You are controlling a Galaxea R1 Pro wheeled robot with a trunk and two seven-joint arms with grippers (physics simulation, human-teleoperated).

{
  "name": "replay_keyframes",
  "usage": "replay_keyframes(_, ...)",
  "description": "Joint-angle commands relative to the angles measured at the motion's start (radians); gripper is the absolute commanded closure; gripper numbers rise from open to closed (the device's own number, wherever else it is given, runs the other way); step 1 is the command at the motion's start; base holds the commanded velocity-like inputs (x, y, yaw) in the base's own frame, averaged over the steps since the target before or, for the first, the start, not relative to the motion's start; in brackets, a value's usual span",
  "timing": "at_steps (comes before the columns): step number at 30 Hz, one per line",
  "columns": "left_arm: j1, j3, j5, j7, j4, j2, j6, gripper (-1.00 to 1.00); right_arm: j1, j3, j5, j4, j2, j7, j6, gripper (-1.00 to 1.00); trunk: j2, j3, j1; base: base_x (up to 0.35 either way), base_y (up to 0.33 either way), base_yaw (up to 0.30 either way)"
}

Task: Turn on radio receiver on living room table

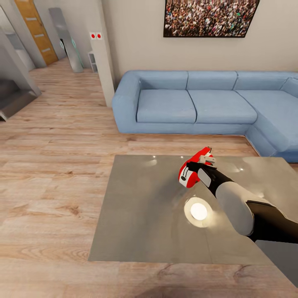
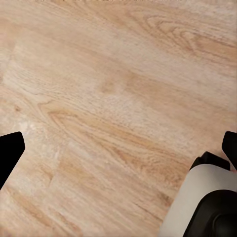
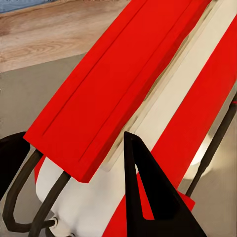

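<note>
Reaching over the table [image 1: 136,215], the right gripper [image 1: 198,169] sits right at the radio [image 1: 191,169]. In the right wrist view one dark finger [image 3: 148,197] lies against the red body, another dark tip shows at the frame's edge, and the radio [image 3: 123,94] lies between them — the jaws hold it.

The radio is a small, glossy red box with rounded corners, a cream-white band down its middle and a thin dark wire handle. It is held up in the air above the far part of the table, toward the sofa [image 1: 194,103], partly hidden by the right forearm.

The table is a broad, low rectangle, its grey top smooth and reflective; a bright round lamp reflection [image 1: 198,211] glows just beside the arm.

The left gripper [image 2: 118,153] hangs over pale wood-plank floor [image 2: 108,89]; its two dark fingertips [image 2: 11,148] stand far apart with nothing between them.

Beyond the table stands the blue corner sofa with soft cushions, a crowd picture [image 1: 210,17] on the beige wall above it — an orange wooden door [image 1: 36,29] lies down the hallway.
</note>
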Motion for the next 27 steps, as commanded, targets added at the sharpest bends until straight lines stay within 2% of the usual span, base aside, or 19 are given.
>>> replay_keyframes(1,0.0,0.0,0.0,0.0,0.0,0.0,0.0,-1.0,0.0,0.003,0.002,-0.001,0.0,0.0,0.0,1.0,0.007,0.003,-0.004,0.0,0.0,0.0)
replay_keyframes(27,0.0,0.0,0.0,0.002,-0.001,0.002,0.006,-1.0,0.0,0.003,0.002,-0.001,0.0,0.001,0.003,1.0,0.189,0.085,-0.104,0.0,0.0,0.0)
